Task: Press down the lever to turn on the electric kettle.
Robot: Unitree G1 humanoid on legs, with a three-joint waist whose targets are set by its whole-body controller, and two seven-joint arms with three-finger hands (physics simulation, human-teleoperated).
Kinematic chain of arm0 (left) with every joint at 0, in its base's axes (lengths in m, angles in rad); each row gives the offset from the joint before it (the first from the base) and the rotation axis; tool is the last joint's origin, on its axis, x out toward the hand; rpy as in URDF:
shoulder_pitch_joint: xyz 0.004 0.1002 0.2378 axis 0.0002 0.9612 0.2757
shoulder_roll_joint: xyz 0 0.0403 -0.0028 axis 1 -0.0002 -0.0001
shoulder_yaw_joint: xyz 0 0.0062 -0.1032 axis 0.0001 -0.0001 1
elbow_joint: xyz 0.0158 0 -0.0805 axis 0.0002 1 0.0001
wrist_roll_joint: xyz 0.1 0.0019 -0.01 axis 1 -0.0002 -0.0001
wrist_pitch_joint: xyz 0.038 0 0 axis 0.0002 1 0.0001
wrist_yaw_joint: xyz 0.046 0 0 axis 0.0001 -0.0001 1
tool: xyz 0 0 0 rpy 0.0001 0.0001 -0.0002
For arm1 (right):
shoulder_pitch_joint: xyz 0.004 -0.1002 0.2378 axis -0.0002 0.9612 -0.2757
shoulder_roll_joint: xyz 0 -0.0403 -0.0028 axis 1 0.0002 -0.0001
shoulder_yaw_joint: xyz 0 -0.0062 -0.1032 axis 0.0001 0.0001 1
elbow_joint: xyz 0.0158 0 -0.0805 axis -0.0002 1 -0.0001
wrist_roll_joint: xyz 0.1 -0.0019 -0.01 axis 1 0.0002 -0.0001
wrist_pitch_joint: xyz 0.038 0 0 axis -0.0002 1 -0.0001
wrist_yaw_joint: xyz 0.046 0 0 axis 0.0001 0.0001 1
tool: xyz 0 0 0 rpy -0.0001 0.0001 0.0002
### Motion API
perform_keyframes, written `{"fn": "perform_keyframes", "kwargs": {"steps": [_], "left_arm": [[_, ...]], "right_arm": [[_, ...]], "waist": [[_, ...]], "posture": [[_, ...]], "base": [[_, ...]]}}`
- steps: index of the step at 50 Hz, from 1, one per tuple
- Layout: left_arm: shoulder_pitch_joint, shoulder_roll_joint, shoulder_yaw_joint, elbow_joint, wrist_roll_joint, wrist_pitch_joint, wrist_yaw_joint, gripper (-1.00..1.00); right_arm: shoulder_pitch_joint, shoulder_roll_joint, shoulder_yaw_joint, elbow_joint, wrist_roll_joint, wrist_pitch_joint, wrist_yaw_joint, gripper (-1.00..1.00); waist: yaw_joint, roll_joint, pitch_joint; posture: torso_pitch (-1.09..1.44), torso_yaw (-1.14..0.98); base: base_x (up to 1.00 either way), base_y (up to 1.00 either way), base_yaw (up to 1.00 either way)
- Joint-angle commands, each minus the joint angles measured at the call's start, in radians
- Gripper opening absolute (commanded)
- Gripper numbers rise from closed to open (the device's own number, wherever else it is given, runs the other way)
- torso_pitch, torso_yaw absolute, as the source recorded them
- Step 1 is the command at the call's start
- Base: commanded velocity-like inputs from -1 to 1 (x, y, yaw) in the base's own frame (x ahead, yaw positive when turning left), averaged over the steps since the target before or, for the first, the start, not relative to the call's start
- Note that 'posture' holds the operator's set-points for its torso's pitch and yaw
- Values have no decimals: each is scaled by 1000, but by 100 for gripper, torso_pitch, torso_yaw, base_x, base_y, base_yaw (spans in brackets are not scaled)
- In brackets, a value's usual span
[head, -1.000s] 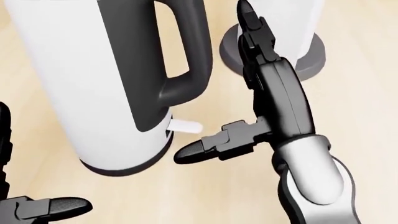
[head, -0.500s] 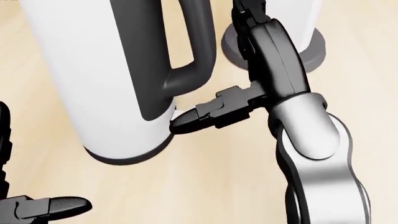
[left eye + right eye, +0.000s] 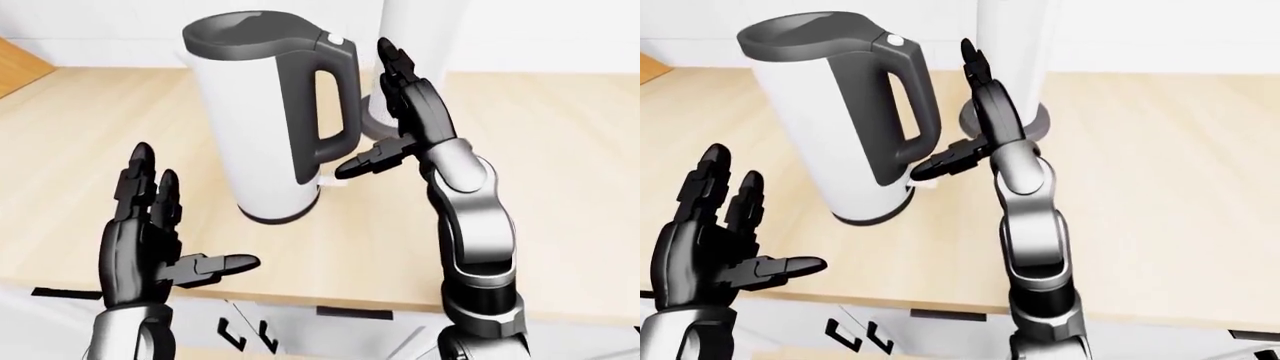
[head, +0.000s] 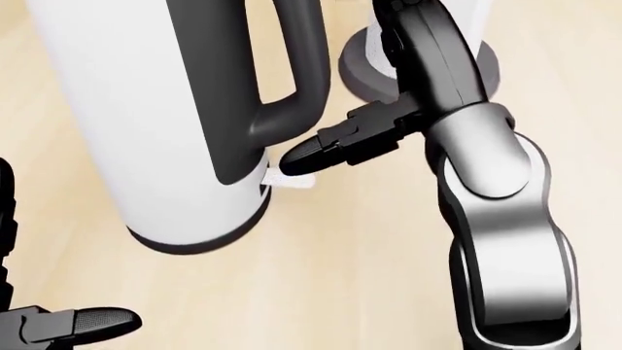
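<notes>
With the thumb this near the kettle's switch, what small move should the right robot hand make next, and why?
Probably move the thumb away, as the lever already looks pressed. It sits just off the white lever at the base of the electric kettle, and the right robot hand is open beside the handle, so nothing blocks it.

Simulated kitchen: light wooden countertop [image 3: 560, 150], white electric kettle [image 3: 262, 112] standing on it, white cabinet fronts [image 3: 330, 341] below

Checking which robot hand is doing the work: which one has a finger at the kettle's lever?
The right robot hand: its thumb tip is near the white lever at the kettle base. The left robot hand hangs open, apart from the kettle.
</notes>
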State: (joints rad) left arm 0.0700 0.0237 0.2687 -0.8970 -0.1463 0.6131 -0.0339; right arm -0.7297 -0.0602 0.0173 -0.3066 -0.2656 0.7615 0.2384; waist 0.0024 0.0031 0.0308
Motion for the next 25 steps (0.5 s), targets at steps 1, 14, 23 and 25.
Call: {"fn": "perform_keyframes", "kwargs": {"steps": [1,14,23,25], "left_arm": [[-13,5,0,-37,-4,-31,0,100],[-10,4,-7,-28,-2,-45,1,100],[-12,4,-6,-29,-4,-44,3,100],[-11,4,-7,-29,-3,-46,3,100]], "right_arm": [[-21,-5,-5,-26,-7,-34,-8,100],[-6,2,-2,12,-22,-66,-11,100],[-13,-2,-7,58,-20,-95,-13,100],[-9,-1,-7,62,-20,-99,-13,100]], "waist": [[0,5,-15],[-2,0,-19],[-3,-3,-21],[-3,-3,-21]], "posture": [[0,0],[0,0],[0,0],[0,0]], "base": [[0,0,0],[0,0,0],[0,0,0],[0,0,0]]}}
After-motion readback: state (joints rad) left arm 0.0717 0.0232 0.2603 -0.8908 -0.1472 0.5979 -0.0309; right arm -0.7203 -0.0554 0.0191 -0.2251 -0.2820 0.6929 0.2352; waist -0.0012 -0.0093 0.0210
